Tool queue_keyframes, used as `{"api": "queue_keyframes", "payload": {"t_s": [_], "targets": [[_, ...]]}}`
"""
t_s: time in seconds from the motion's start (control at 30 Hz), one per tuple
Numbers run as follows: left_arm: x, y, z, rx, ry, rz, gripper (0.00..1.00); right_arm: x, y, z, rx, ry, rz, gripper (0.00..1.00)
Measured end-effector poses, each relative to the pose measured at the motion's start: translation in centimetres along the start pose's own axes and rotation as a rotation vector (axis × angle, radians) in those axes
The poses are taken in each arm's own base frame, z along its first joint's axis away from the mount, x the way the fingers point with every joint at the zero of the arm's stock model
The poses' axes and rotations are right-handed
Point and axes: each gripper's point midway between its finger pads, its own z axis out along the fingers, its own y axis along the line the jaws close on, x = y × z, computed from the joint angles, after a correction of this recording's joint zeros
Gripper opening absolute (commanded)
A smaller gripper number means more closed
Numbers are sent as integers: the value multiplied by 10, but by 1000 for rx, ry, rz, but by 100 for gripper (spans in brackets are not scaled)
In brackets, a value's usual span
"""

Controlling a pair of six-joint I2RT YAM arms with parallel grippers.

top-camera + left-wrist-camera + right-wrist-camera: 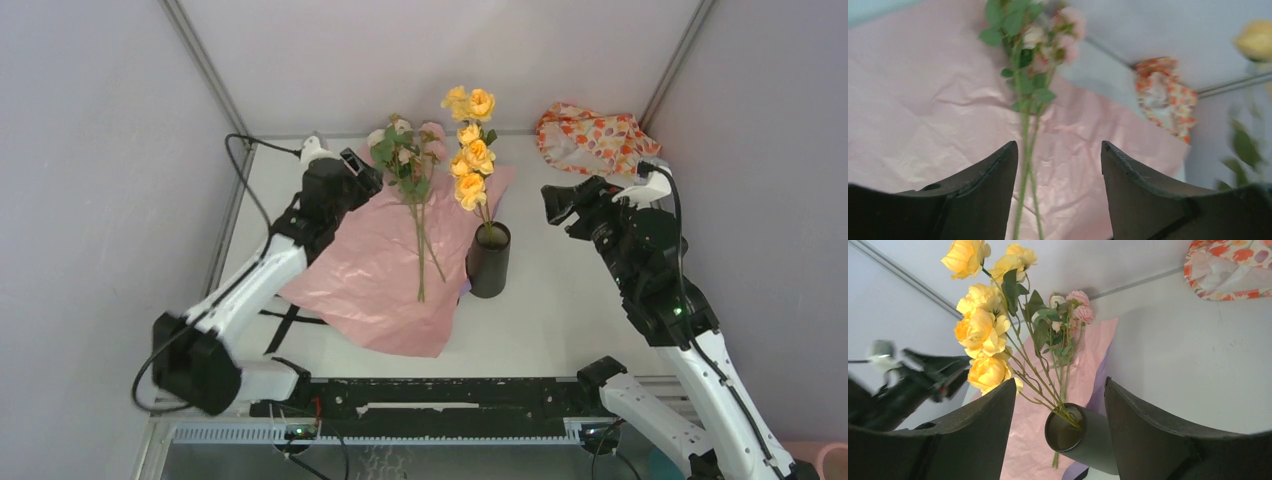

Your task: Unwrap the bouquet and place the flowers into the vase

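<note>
Tabletop white, walls grey, pink paper spread flat; left gripper and right gripper gape.

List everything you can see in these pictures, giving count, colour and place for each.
yellow roses: one bunch, yellow, standing in the vase
pink roses: one bunch, pink and white, lying on the paper, left of the vase
vase: one, black, upright at the paper's right edge
paper: one sheet, pink, spread flat mid-table
ribbon: one, black, poking out under the paper's near left edge
cloth: one, orange-flowered, far right corner
left claw: one, black, open, over the paper by the pink roses
right claw: one, black, open, right of the vase
</note>
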Motion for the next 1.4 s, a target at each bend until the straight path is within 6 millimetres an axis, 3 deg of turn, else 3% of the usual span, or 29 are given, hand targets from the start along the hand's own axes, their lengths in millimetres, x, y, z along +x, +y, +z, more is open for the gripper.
{"api": "queue_keyframes", "payload": {"t_s": [0.1, 0.2, 0.33, 0.53, 0.83, 1.23, 1.4], "targets": [[29, 36, 51, -97, 146, -59, 59, 2, 0, 2, 3, 7, -2, 74], [57, 49, 91, -130, 282, -109, 55, 3, -1, 3, 7, 10, -3, 74], [76, 46, 132, -128, 379, -140, 54, 5, -5, 3, 25, 16, -7, 74], [72, 37, 172, -140, 398, -152, 53, 8, -11, 4, 51, 27, -12, 74], [65, 60, 210, -240, 412, -159, 53, 19, -16, 16, 82, 66, -22, 74], [117, 102, 232, -337, 523, -160, 53, 28, -22, 25, 111, 99, -31, 74], [125, 108, 235, -355, 544, -160, 54, 33, -24, 27, 113, 111, -32, 74]]}}
